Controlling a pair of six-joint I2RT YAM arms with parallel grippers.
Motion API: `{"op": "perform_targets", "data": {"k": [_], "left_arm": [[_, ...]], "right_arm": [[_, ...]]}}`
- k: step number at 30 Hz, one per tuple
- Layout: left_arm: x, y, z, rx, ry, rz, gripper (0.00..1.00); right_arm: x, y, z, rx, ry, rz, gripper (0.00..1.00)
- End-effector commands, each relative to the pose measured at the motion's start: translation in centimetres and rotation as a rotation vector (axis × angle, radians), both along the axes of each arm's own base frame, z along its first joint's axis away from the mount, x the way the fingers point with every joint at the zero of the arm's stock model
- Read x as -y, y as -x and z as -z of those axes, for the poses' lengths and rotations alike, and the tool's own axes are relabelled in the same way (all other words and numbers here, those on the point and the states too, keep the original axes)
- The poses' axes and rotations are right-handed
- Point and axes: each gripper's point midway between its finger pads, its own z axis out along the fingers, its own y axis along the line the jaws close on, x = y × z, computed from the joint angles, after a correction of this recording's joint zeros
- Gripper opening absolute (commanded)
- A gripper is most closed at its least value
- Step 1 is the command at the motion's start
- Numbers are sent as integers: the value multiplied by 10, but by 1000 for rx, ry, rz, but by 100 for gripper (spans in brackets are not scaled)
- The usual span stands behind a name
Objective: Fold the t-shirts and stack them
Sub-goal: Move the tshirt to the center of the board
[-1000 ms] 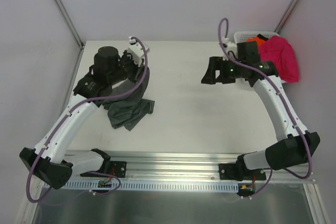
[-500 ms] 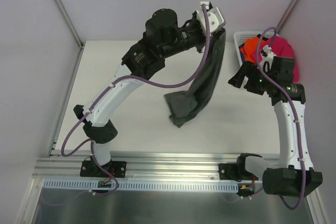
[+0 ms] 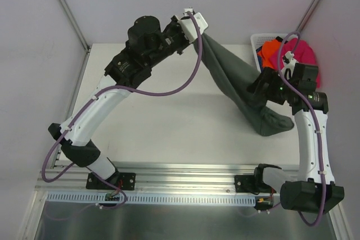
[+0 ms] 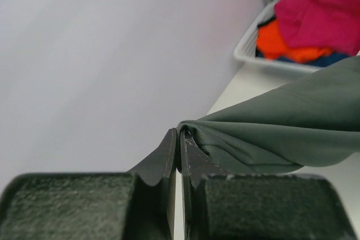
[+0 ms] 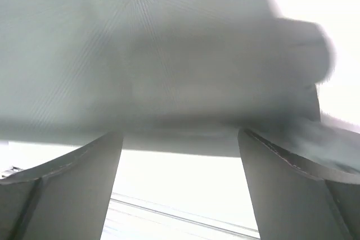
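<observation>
Your left gripper [image 4: 180, 139] is clamped on a corner of the large dark grey-green cloth t-shirt [image 3: 233, 77]. From that pinch the shirt runs as one long diagonal band away and down, its loose end swinging in the air by your right gripper [image 3: 257, 86]. That gripper's jaws stand wide apart and empty with the cloth directly ahead, so it is the nearer arm.
</observation>
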Motion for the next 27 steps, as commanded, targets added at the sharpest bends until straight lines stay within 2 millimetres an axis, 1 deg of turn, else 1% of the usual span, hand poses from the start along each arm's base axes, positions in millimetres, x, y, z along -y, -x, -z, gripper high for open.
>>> {"op": "perform_targets", "data": {"k": [1, 2, 3, 4, 5, 6, 7, 8, 9, 10, 12, 13, 14, 15, 16, 17, 18, 19, 20, 21, 22, 23, 24, 25, 27], "left_arm": [[-50, -12, -2, 38, -17, -135, 0], [-57, -10, -2, 49, -29, -147, 0], [-70, -3, -10, 89, -43, -155, 0], [-71, -2, 0, 87, -73, -152, 0], [-73, 1, 3, 96, -91, -146, 0], [-78, 7, 2, 109, -96, -142, 0], [-77, 7, 10, 96, -106, -139, 0], [-75, 9, 11, 78, -89, -127, 0], [-73, 11, 10, 68, -75, -114, 0], [-70, 15, 2, 68, -53, -101, 0], [-58, 18, -4, 76, -46, -74, 0], [-51, 26, -18, 102, -27, -46, 0], [-46, 28, -22, 121, -35, -28, 0], [-35, 24, -19, 122, -47, -17, 0], [-31, 30, -38, 153, -15, -5, 0], [-26, 30, -48, 165, 6, 2, 0], [-16, 27, -67, 199, 38, 11, 0], [-11, 26, -78, 223, 50, 10, 0], [14, 15, -72, 240, 28, 26, 0], [9, 23, -106, 307, 90, 22, 0], [15, 21, -112, 330, 102, 23, 0], [31, 12, -111, 373, 93, 20, 0], [33, 11, -117, 402, 107, 14, 0], [37, 7, -117, 418, 113, 5, 0], [47, -2, -110, 412, 129, -2, 0]], "right_arm": [[0, -2, -8, 17, -22, 14, 88], [0, -3, -9, 20, -20, 14, 88], [1, -4, -9, 20, -17, 13, 88], [1, -4, -8, 18, -13, 16, 88], [2, -5, -6, 12, -16, 18, 88], [1, -7, -5, 12, -18, 15, 88], [1, -8, -4, 7, -24, 18, 88], [0, -9, -4, 9, -25, 16, 89], [1, -11, -3, 3, -26, 20, 88], [1, -13, -3, 1, -28, 18, 89], [1, -18, -6, 3, -28, 13, 88], [1, -19, -6, 1, -29, 12, 88], [1, -22, -7, 6, -28, 11, 89], [1, -23, -7, 8, -28, 10, 89], [1, -25, -5, 1, -31, 10, 89], [1, -25, -5, 3, -33, 12, 89], [1, -26, -5, 3, -32, 13, 89], [1, -25, -3, -2, -32, 10, 88], [2, -24, -2, -2, -29, 9, 89], [2, -24, -2, -1, -27, 10, 89], [2, -24, -3, 4, -24, 10, 89], [2, -23, -4, 5, -21, 8, 89], [2, -23, -6, 12, -20, 7, 89], [3, -22, -8, 21, -17, 6, 89], [3, -20, -12, 30, -15, 8, 89]]}}
